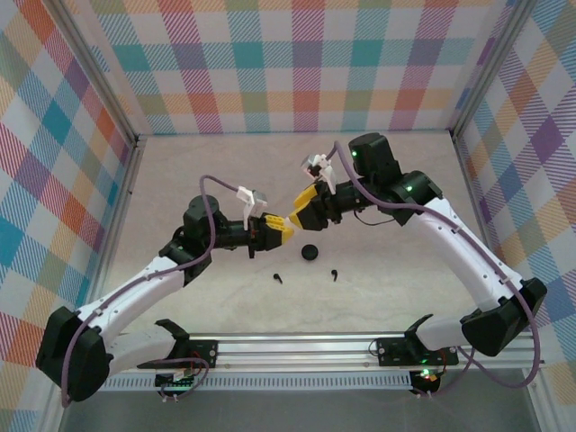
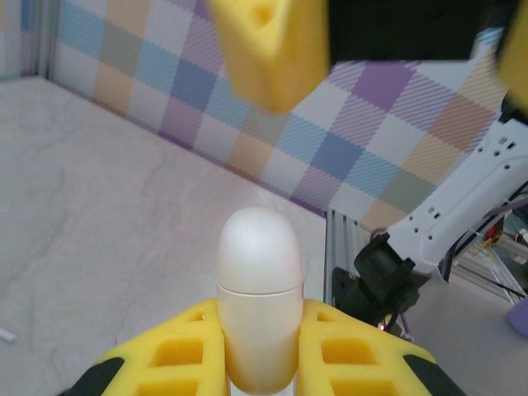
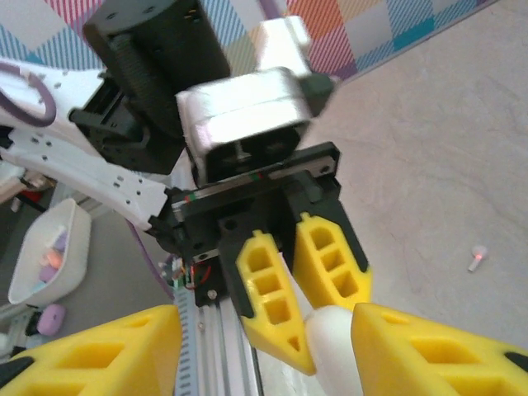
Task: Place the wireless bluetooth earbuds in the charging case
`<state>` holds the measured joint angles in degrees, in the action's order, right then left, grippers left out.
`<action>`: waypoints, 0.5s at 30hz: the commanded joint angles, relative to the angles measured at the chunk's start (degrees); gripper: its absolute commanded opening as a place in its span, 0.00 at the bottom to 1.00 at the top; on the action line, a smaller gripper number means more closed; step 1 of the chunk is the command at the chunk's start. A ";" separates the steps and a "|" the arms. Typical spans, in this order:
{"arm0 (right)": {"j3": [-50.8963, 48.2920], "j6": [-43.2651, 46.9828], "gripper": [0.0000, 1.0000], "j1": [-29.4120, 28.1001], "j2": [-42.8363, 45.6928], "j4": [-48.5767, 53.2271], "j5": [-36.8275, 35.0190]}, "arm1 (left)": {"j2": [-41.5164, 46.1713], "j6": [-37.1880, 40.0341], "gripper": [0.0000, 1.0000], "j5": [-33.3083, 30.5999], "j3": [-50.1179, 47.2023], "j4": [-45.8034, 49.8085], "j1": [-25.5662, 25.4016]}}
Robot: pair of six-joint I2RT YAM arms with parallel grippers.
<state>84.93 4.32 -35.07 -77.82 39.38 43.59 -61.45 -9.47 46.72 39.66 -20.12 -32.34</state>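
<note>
My left gripper (image 2: 260, 330) is shut on a white egg-shaped charging case (image 2: 257, 264), lid closed, held above the table. In the top view the left gripper (image 1: 279, 231) and the right gripper (image 1: 298, 218) meet tip to tip at mid-table. Seen from the right wrist, the right gripper (image 3: 264, 351) stands open around the case's (image 3: 337, 351) end, its right finger (image 3: 437, 346) against it. Two black earbuds (image 1: 277, 277) (image 1: 335, 274) lie on the table near the arms. One small white earbud (image 3: 476, 259) lies farther off.
A round black case (image 1: 310, 251) sits on the table just below the grippers. The rail (image 1: 297, 346) carrying both arm bases runs along the near edge. Beyond it stand a white bin (image 3: 49, 256) of small items and a purple case (image 3: 51, 318).
</note>
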 commanded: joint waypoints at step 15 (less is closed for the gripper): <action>-9.16 -8.75 0.53 2.73 1.33 -15.76 11.41 | 4.12 -5.46 0.00 -0.81 0.24 -6.78 -0.09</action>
<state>76.55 -3.88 -32.23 -76.93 26.81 51.33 -58.22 -13.61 45.39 39.53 -23.59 -32.36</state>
